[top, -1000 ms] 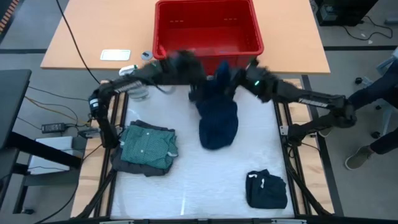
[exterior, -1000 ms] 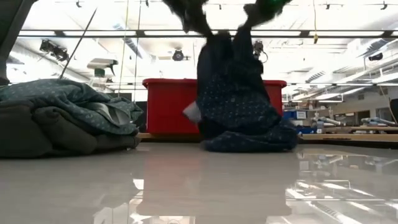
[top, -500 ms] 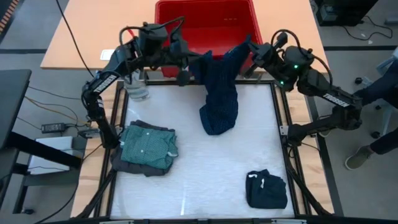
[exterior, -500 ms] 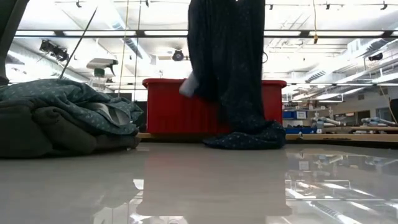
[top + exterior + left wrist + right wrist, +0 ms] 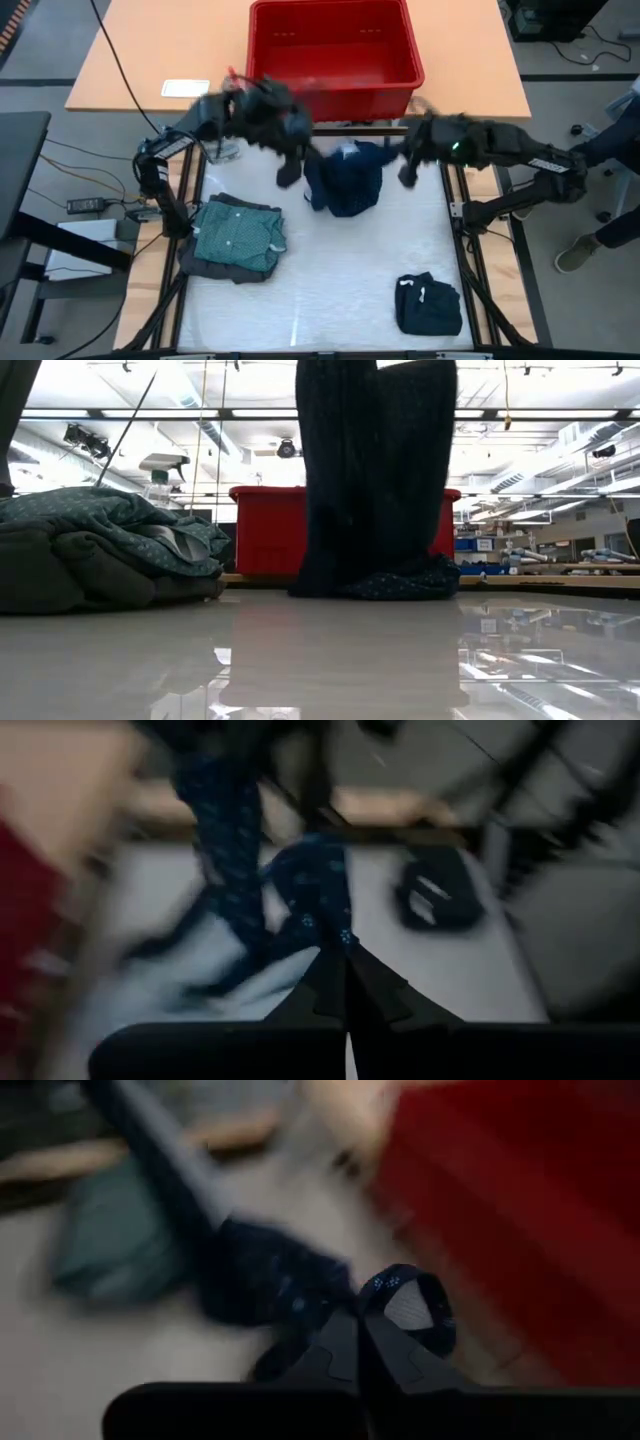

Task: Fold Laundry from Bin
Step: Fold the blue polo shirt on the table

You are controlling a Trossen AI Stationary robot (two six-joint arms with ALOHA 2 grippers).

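White table (image 5: 330, 290), both tools, left (image 5: 288, 172) and right (image 5: 408, 172), clamped on navy dotted garment (image 5: 345, 180).

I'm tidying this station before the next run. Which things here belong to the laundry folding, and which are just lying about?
Job:
navy garment, pinched by the left claw and right claw
red bin
folded teal shirt on a grey piece
dark folded bundle

Lying about:
white card
cables beside the table
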